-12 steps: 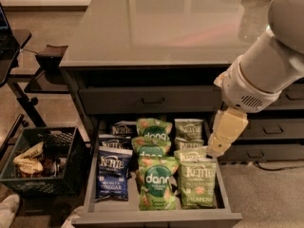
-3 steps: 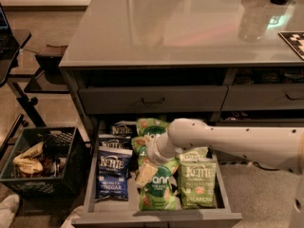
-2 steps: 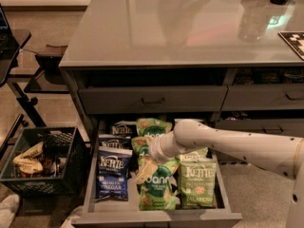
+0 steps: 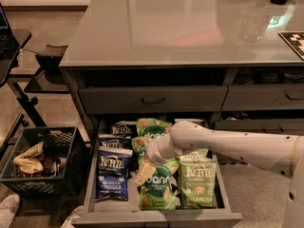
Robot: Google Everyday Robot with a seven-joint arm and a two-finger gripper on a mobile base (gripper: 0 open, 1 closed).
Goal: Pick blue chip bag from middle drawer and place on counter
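The middle drawer [image 4: 156, 218] stands pulled open below the counter [image 4: 180, 27]. A blue chip bag [image 4: 114, 177], navy with a white Kettle banner, lies at the drawer's front left. Two more navy Kettle bags [image 4: 112, 143] lie behind it. My arm reaches in low from the right across the drawer. My gripper [image 4: 142, 174] hangs down from the wrist over the green Dang bag [image 4: 156, 190], just right of the blue chip bag. It holds nothing that I can see.
A light green Kettle jalapeno bag [image 4: 197, 182] lies at the drawer's front right. The shallower top drawer [image 4: 152, 100] is closed. A black crate [image 4: 45, 163] holding snacks stands on the floor at the left. A checkered board [image 4: 294, 39] lies on the counter's right edge.
Four seconds ago the arm stood high at the right with the gripper over the drawer's right side. It has since swung down and left into the drawer. Over the last second it barely moved.
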